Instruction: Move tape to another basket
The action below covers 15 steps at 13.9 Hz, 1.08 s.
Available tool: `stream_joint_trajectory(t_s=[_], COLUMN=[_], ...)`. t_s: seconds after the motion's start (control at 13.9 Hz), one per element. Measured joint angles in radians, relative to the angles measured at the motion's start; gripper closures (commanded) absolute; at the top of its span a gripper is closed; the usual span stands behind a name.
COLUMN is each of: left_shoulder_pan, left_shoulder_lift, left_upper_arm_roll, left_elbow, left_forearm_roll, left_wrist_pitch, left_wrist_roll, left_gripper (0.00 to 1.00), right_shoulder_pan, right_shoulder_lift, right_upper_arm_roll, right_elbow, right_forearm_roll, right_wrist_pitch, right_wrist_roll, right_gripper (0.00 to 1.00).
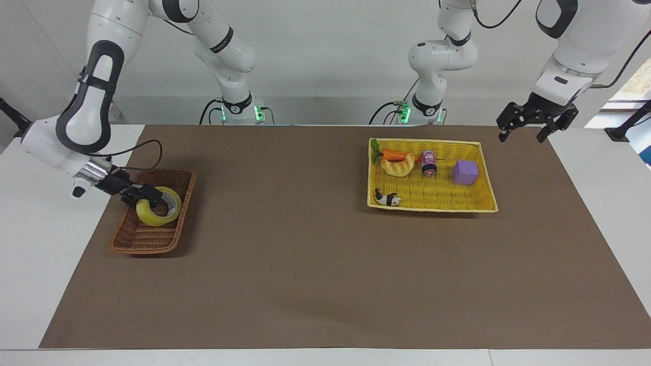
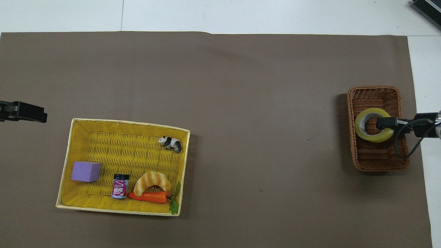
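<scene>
Right gripper (image 1: 148,197) at tape (image 1: 158,215) rim

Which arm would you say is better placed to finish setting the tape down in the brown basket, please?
The right arm: its gripper is on the tape over the brown basket. The left gripper waits, open, by the yellow basket.

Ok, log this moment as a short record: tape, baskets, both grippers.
tape: tilted in the brown basket, one side propped up
right gripper: at the tape's wall, one finger in its core
left gripper: open, waiting over the table edge by the yellow basket
yellow basket: holds toys, no tape
</scene>
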Motion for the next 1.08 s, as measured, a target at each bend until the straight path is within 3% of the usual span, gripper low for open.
stream_joint_trajectory(t_s=[0.07, 0.14, 0.79, 1.08], left_shoulder_pan=[0.0, 0.0, 0.0, 0.0], left_shoulder_lift=[0.0, 0.0, 0.0, 0.0], left_upper_arm_roll=[0.0, 0.0, 0.0, 0.0], left_elbow=[0.0, 0.0, 0.0, 0.0], left_forearm_roll=[0.0, 0.0, 0.0, 0.0], left_wrist_pitch=[0.0, 0.0, 0.0, 0.0], left_wrist_roll=[0.0, 0.0, 0.0, 0.0], left_gripper=[0.0, 0.0, 0.0, 0.0], right_shoulder_pan=[-0.001, -0.003, 0.013, 0.089], right_shoulder_lift=[0.001, 0.001, -0.011, -0.06], right_upper_arm_roll=[0.0, 0.0, 0.002, 0.005], right_elbow=[0.001, 0.004, 0.116, 0.231], right_forearm_roll=[0.0, 0.0, -0.018, -0.232], right_wrist_pitch=[0.0, 0.0, -0.016, -0.015], right_wrist_roll=[0.0, 0.0, -0.032, 0.037], right_gripper=[0.11, 0.0, 0.0, 0.0])
